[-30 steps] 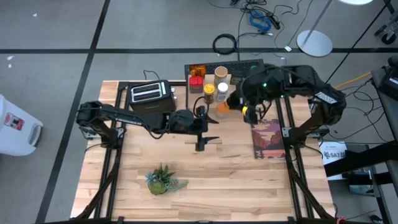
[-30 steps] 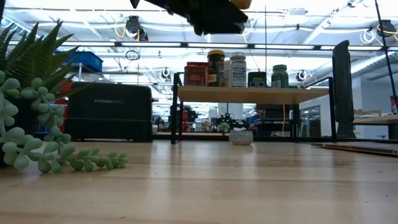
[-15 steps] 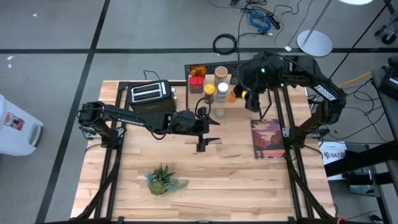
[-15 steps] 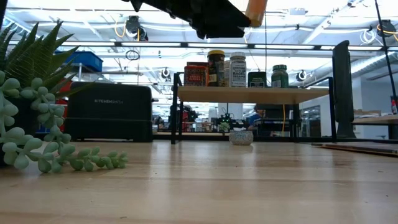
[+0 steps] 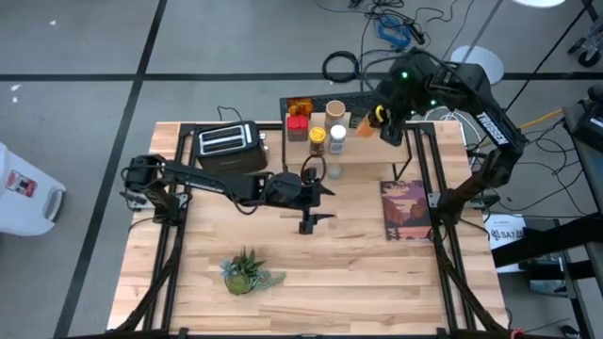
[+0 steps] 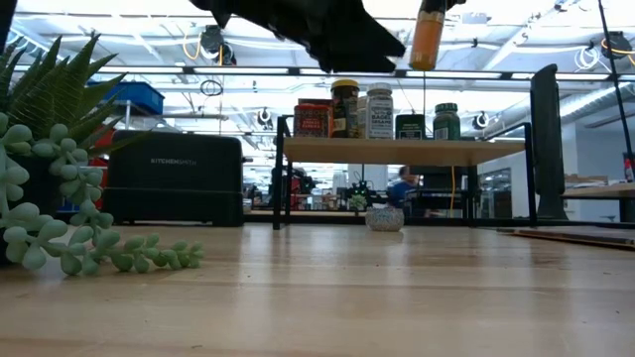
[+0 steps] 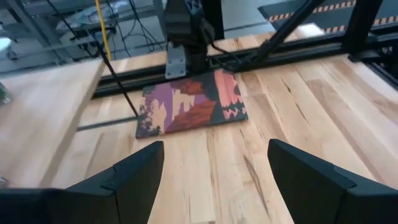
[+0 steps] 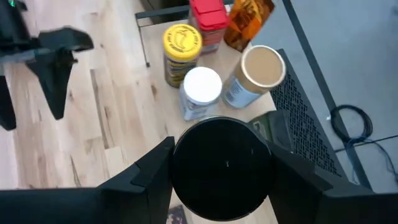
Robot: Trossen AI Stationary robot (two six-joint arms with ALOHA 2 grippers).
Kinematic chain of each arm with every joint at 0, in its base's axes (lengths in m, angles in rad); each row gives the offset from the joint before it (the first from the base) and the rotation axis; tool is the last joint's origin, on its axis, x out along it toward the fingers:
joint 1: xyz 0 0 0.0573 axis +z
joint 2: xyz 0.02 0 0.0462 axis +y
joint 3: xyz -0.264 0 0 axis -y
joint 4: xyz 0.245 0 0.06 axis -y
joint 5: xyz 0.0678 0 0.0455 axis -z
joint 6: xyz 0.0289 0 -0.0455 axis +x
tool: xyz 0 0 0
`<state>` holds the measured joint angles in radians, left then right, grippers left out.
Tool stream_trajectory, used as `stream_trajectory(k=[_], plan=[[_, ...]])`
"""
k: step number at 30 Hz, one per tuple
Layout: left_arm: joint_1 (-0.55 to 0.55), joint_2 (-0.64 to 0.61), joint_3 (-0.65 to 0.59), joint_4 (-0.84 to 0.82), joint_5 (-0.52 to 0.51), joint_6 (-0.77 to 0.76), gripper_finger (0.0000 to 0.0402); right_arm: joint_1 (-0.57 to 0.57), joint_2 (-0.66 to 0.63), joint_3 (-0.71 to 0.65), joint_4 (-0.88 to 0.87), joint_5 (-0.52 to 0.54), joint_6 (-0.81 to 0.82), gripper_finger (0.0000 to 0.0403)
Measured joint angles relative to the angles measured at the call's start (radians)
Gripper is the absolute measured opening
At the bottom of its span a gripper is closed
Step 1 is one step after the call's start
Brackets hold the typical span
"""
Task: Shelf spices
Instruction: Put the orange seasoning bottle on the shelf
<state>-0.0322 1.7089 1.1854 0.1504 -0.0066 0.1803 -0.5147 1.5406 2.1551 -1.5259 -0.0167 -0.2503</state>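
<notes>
Since a second ago your right gripper (image 5: pixel 375 119) has carried the tall orange bottle (image 5: pixel 362 120) from beside the shelf's right end back, so it now hangs over the light wooden plank shelf on its black wire frame (image 6: pixel 402 150). In the low view the orange bottle (image 6: pixel 428 38) shows upright, well above the plank and apart from the jars below it. You see the right fingers clamped on the bottle; in the right wrist view its dark round top (image 8: pixel 222 167) fills the gap between them.

Just beneath and ahead of that gripper, the white-capped shaker (image 8: pixel 200 91) stands nearest, touching or just beside the yellow-lidded jar (image 8: pixel 181 51) and the tan-lidded jar (image 8: pixel 255 73). Beyond those sit the red tin (image 8: pixel 208 20) and the amber jar (image 8: pixel 250 20) at the shelf's far end. A dark square tin (image 8: pixel 267 127) lies close to the bottle on the shelf's rear edge.

Your left gripper (image 5: pixel 316 191) has shifted only slightly; it waits over the middle of the wooden table (image 5: pixel 330 273), fingers (image 7: pixel 137 176) spread and empty, pointing toward the colourful flat book (image 7: pixel 193 103) near the right arm's base.

Farther from both grippers, the black toaster (image 5: pixel 226 143) sits left of the shelf, and the green potted plant (image 5: pixel 247 271) stands near the table's front.
</notes>
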Motion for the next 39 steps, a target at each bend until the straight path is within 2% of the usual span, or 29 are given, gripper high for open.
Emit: stream_trajectory(k=[4,11,29,34,39], plan=[[-0.001,0.023,0.000,0.000,0.003,-0.002,0.0296,-0.066,0.000,0.000,0.001,-0.062,-0.025,0.0198],[-0.005,0.044,0.000,0.007,0.004,-0.017,0.0296,-0.139,0.020,0.000,-0.001,-0.068,-0.028,0.0198],[-0.045,0.046,0.000,0.008,0.004,-0.017,0.0296,-0.193,0.105,-0.004,-0.044,-0.095,0.033,0.0198],[-0.051,0.046,-0.004,-0.007,0.004,-0.017,0.0296,-0.193,0.100,-0.046,-0.045,-0.094,0.056,0.0198],[-0.059,0.046,-0.013,-0.005,0.004,-0.018,0.0295,-0.199,0.060,-0.146,-0.039,-0.094,0.058,0.0198]])
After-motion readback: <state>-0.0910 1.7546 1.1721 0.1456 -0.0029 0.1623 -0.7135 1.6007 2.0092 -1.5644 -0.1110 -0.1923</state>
